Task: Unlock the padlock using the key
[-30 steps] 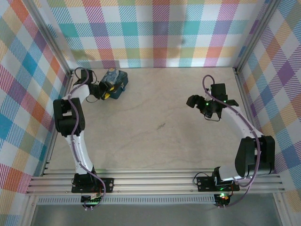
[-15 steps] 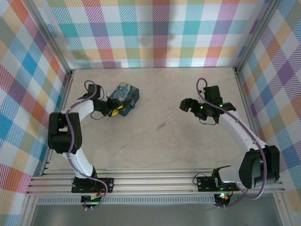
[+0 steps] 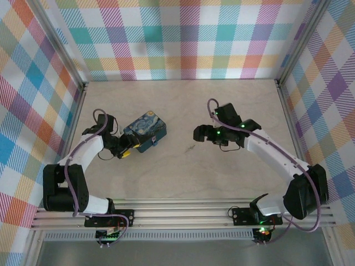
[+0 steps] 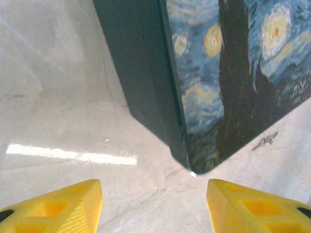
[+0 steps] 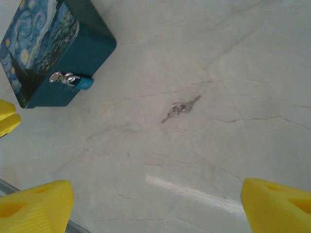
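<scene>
The dark blue starry-night tin [image 3: 145, 131] lies left of centre. The tiny padlock [image 5: 73, 80], blue body and silver shackle, hangs on the tin's [image 5: 53, 53] front side. A small grey mark shows in the marble tabletop, to the right of the tin. My left gripper [image 3: 126, 151] stands open just off the tin's near-left corner [image 4: 194, 167], with nothing between its yellow fingers [image 4: 53, 206]. My right gripper [image 3: 201, 133] hovers open above the table, with the grey mark ahead of its fingertips [image 5: 279, 204].
Plaid walls and metal rails [image 3: 77, 105] close in the table on three sides. Bare tabletop [image 3: 222, 172] spreads around the grey mark and in front of the tin. A tiny silver speck [image 4: 265, 141] lies past the tin's edge, too small to name.
The left gripper dragged the tin from the back-left corner toward the middle, then opened and came off it. The right arm swung left, toward the tin.
</scene>
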Robot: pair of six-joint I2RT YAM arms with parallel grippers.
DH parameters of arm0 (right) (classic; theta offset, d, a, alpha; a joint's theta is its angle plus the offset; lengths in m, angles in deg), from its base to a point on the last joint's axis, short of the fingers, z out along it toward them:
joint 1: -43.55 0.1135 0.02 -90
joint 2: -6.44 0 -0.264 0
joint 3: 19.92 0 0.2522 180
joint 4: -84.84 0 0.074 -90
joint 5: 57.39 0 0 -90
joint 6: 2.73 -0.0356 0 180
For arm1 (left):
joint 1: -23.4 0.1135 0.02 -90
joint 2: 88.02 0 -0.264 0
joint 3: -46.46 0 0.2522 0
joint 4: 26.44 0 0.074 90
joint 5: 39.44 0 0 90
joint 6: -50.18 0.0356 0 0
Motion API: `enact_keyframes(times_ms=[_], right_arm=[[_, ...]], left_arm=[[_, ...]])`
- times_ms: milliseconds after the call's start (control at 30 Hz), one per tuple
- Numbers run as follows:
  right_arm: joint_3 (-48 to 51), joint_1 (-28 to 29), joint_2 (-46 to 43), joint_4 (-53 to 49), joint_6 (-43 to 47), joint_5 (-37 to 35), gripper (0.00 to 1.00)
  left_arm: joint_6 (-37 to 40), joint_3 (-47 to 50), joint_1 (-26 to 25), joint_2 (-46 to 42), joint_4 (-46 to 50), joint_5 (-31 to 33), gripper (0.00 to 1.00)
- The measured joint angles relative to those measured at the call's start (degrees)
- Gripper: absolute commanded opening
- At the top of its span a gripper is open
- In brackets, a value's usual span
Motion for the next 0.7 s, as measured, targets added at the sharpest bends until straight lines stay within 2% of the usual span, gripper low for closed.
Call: enact_keyframes(times_ms=[100,267,400,533,700], right_arm=[[-3.17,1.84,3.8,-0.74,0.04,-0.17,0.89],[-10.16,2.8,12.63,-2.32,1.18,-0.17,0.89],[-21.03,2.8,23.96,-5.18,3.98,0.7,0.89],[-30.01,2.82,33.09,-3.85,7.69,2.36,0.89],[-41.94,3.06,43.67,-3.98,8.9,5.88,0.87]], left_arm=[[-0.7,0.37,0.0,-2.84,2.16,1.03,0.67],[-3.3,0.37,0.0,-6.1,4.0,2.89,0.68],[-7.54,0.7,0.0,-7.1,3.34,4.26,0.68],[-12.5,2.14,0.0,-9.01,1.4,5.77,0.68],[-13.75,-2.34,0.0,-7.39,3.67,7.45,0.68]])
